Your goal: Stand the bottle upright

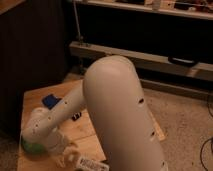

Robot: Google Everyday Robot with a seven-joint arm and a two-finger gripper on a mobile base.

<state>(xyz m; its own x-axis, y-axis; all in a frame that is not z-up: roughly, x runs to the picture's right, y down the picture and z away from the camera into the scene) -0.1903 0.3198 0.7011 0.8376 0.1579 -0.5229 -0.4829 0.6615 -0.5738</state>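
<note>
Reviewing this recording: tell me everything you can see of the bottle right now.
The bottle looks like small clear plastic with a white label bearing dark print. It lies on its side, not upright, near the front edge of the wooden table, at the bottom of the view. The arm's white link hides its right end. The gripper sits low at its left end; contact cannot be confirmed.

Near left, the white gripper [64, 152] hangs over the tan wooden table [34, 103]. Beside it are a green bowl [31, 148], a clear white-labelled bottle [92, 164] and a flat blue object [50, 100].
</note>
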